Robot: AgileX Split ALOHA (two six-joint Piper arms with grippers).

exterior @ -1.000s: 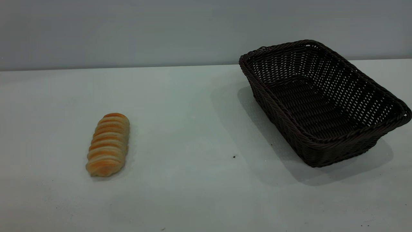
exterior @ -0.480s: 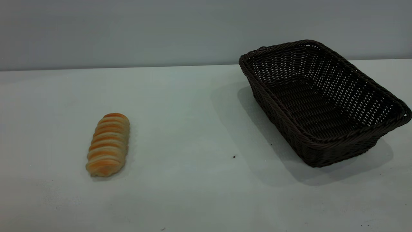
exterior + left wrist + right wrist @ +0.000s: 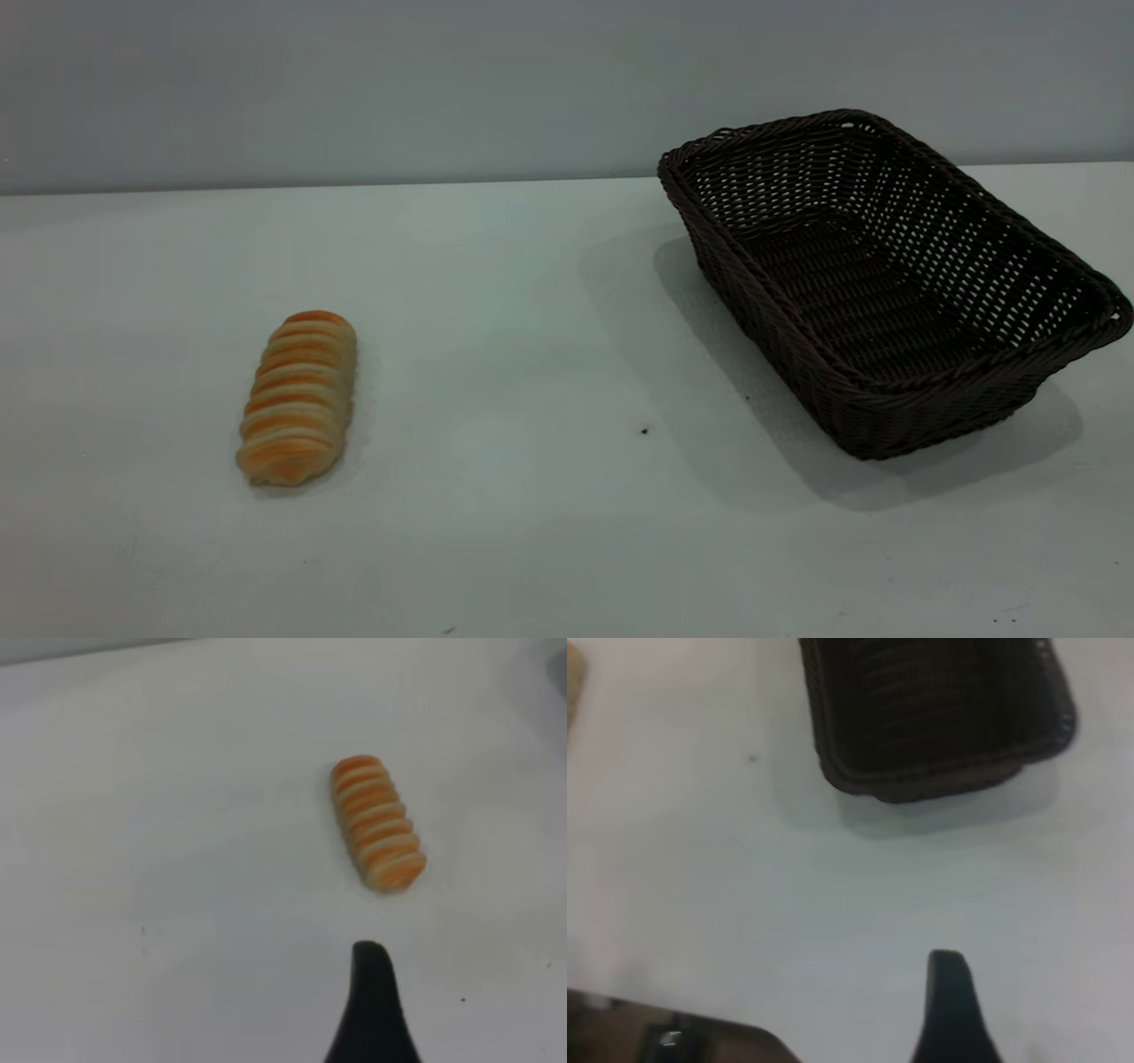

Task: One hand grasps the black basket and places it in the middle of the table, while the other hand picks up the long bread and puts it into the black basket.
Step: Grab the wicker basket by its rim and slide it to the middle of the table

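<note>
Long bread (image 3: pixel 297 399) flat on desk (image 3: pixel 532 354) at left, long axis front-to-back, ahead of left tool (image 3: pixel 372 1005). Black basket (image 3: pixel 877 275) far right, nearer right tool (image 3: pixel 950 1010). Spread of either tool: cannot tell.

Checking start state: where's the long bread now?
In the exterior view the long bread lies on the table at left, well apart from the black basket at right.

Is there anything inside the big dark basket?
No. The black basket holds nothing: its woven floor shows bare. The long bread lies apart on the table. The near wall hides a strip of floor.
</note>
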